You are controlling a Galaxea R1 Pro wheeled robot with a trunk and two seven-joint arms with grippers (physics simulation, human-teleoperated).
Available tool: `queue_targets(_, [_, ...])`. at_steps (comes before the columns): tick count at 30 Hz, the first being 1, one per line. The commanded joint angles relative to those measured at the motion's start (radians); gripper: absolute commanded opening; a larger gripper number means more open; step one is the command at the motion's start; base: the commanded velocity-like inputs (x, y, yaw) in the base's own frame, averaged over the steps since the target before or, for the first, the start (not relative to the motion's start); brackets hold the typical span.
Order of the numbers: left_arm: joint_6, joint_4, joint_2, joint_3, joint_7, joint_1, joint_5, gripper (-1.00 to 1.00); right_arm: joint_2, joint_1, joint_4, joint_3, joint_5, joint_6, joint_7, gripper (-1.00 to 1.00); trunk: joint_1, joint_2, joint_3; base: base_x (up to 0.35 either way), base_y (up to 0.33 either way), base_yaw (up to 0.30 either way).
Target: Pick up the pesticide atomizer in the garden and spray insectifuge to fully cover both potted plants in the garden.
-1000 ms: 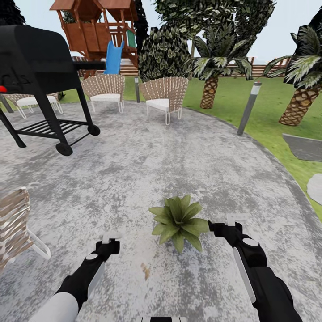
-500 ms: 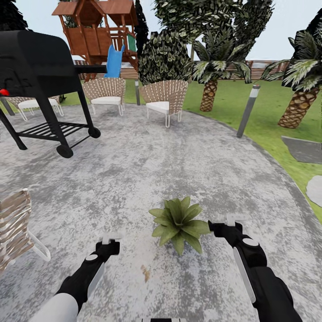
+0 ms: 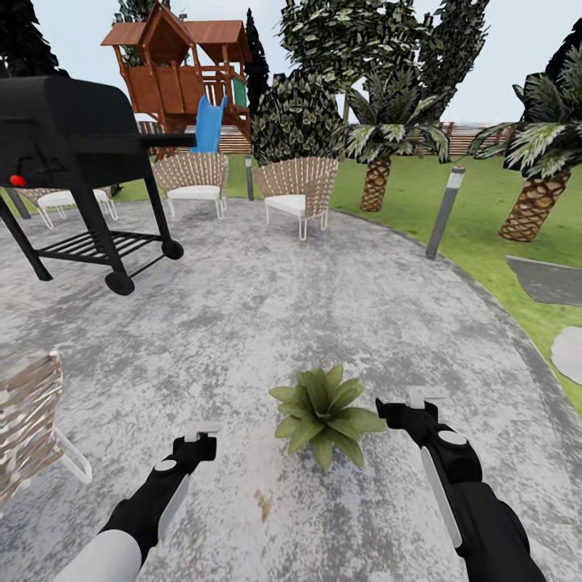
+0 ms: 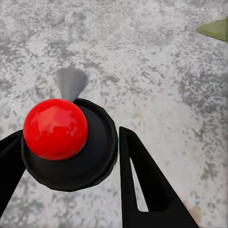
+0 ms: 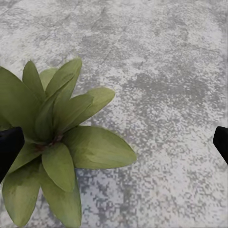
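Note:
One potted plant (image 3: 323, 412), a rosette of pointed green leaves that hide its pot, stands on the stone patio (image 3: 267, 307) between my two grippers. In the right wrist view the potted plant (image 5: 57, 137) lies beside the wide-apart fingers of my right gripper (image 5: 116, 137), which is open and empty. In the head view the right gripper (image 3: 426, 396) hovers just right of the leaves. My left gripper (image 3: 202, 430) is left of the plant. Its fingers (image 4: 142, 185) close around the pesticide atomizer (image 4: 90, 156), seen end-on as a round black top with a glossy red ball; its body is hidden.
A black grill (image 3: 73, 137) stands at the far left. Wicker chairs (image 3: 295, 182) sit at the patio's back edge and another chair (image 3: 28, 412) is near my left. A grey bollard lamp (image 3: 446, 212), palms (image 3: 376, 162) and lawn (image 3: 485, 186) lie to the right.
The whole view has shifted slightly as the camera moved. Both arms keep the same pose, and the plant stays between the grippers.

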Motion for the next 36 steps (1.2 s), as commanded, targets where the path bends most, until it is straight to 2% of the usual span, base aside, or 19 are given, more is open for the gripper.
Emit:
queue_targets(1, [0.006,-0.002,0.000,0.000,-0.001,0.000,0.001,-1.00,0.000,0.000,-0.001,0.000,0.003,0.005,0.000,1.00,-0.004,0.007,0.002,0.000,0.000,0.000])
queue_targets(22, [0.006,-0.002,0.000,-0.001,-0.001,0.000,0.001,-1.00,0.000,0.000,-0.002,0.000,0.003,0.005,0.000,1.00,-0.085,0.154,0.068,0.000,0.000,0.000])
queue_targets(36, [0.006,-0.002,0.000,-0.001,-0.001,0.000,0.001,-1.00,0.000,0.000,-0.002,-0.001,0.003,0.004,0.000,1.00,-0.138,0.252,0.094,0.000,0.000,0.000])
